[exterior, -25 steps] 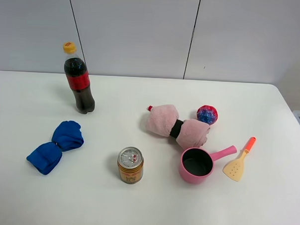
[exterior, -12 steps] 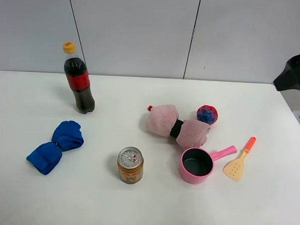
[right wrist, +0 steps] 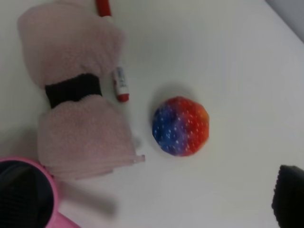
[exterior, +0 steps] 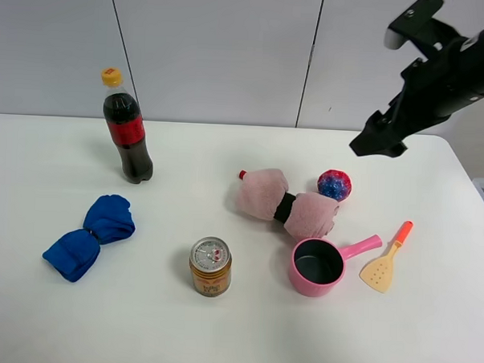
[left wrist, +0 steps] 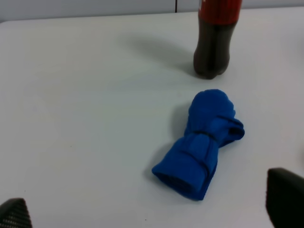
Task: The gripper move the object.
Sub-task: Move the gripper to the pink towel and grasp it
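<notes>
The object, a pink fluffy rolled towel point(exterior: 285, 203) cinched by a black band, lies right of the table's middle. It also shows in the right wrist view point(right wrist: 78, 118). My right gripper point(exterior: 378, 145) hangs on the black arm above the table's far right, up and to the right of the towel and apart from it. One dark fingertip point(right wrist: 289, 197) shows at that view's edge, and the jaws look open and empty. My left gripper point(left wrist: 149, 207) is open and empty, with a blue cloth bundle point(left wrist: 199, 145) lying beyond its fingers. It is out of the exterior high view.
A red and blue ball point(exterior: 334, 185) and a red marker point(right wrist: 120, 83) lie by the towel. A pink saucepan point(exterior: 319, 265) and an orange spatula point(exterior: 385, 260) lie in front of it. A can point(exterior: 210, 266), a cola bottle point(exterior: 129, 128) and the blue bundle point(exterior: 91, 235) stand to the left.
The right arm has come into the exterior high view from the upper right and moved left and down over the table's far right. The towel and other things have not moved.
</notes>
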Robot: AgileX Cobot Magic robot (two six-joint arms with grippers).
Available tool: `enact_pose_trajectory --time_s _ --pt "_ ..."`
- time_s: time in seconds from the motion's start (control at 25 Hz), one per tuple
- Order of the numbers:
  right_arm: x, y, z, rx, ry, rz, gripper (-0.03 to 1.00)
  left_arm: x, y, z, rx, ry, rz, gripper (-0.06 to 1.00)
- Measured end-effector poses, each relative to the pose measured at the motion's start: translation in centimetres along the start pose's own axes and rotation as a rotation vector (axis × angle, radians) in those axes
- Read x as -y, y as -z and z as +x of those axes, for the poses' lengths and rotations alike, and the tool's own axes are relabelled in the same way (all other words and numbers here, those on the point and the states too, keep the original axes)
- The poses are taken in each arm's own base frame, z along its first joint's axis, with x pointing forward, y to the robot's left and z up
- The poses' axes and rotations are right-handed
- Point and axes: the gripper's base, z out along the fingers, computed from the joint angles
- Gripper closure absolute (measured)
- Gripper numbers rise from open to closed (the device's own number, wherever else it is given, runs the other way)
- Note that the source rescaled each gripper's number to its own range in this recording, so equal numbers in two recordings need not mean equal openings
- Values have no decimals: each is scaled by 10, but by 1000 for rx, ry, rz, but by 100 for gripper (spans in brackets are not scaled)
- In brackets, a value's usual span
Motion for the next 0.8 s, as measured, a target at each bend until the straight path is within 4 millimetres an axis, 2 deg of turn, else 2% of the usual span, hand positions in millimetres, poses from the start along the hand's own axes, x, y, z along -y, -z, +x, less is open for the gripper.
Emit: enact_pose_trajectory --time_s 0.16,0.32,0.56,0.8 --pt "-13 -33 -8 -39 35 -66 -3 0 0 0 0 0 0 -6" --pt "-18 -63 -8 -87 38 -107 -3 0 0 0 0 0 0 -6" --pt "-19 -110 2 -177 37 -153 -3 0 0 0 0 0 0 -6" --pt "-19 -144 14 -235 33 -185 -3 0 0 0 0 0 0 -6"
